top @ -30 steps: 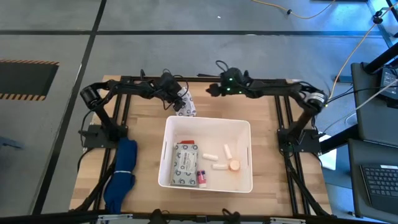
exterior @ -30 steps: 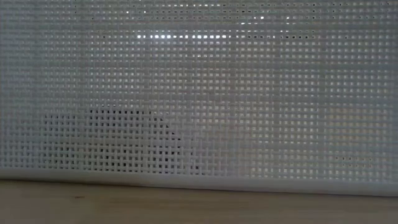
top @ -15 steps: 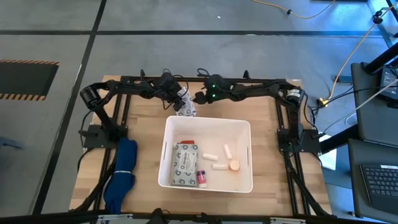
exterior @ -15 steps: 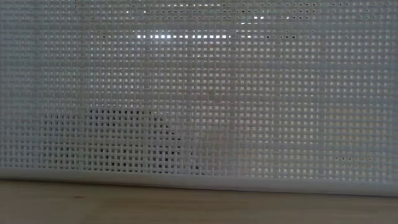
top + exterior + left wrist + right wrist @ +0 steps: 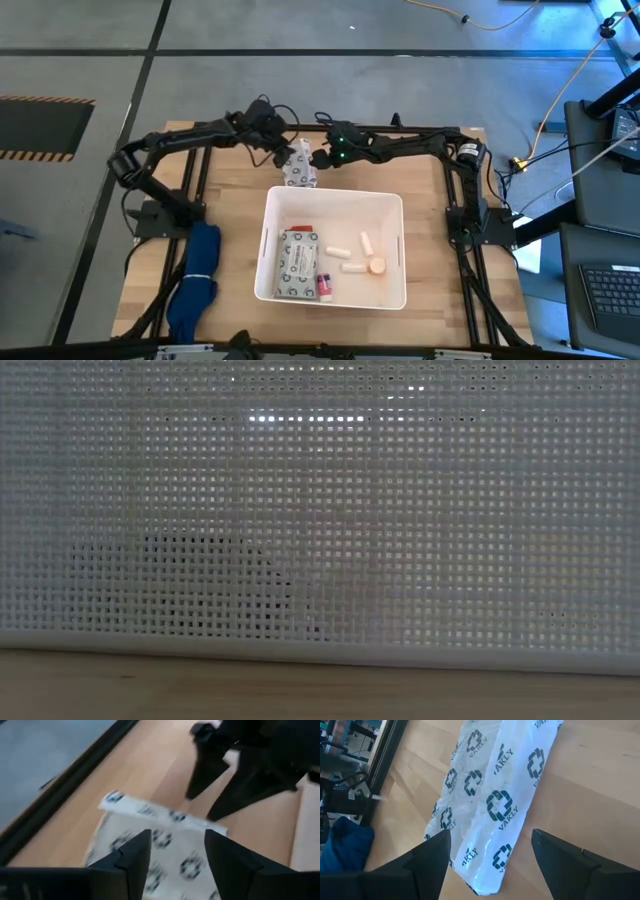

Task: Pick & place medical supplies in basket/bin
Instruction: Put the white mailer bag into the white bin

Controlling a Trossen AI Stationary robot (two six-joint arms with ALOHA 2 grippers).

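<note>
- The left gripper (image 5: pixel 290 153) is reaching over the table's (image 5: pixel 230 240) far edge, and the packet (image 5: pixel 299 168) is lying directly under and just ahead of its spread fingers (image 5: pixel 134 851).
- The right gripper (image 5: pixel 318 158) is hovering just to the right of that packet, its fingers (image 5: pixel 432 855) parted on either side of it, facing the left gripper across it.
- The bin (image 5: pixel 392 207) is sitting just on the near side of both grippers, in the table's middle.
- Inside the bin, a second packet (image 5: pixel 298 263) is lying toward the left gripper's side, with the tubes (image 5: pixel 338 250) and a capped vial (image 5: pixel 376 265) toward the right gripper's side.
- A cloth (image 5: pixel 196 275) is lying well to the near left of the left gripper, beside the bin.
</note>
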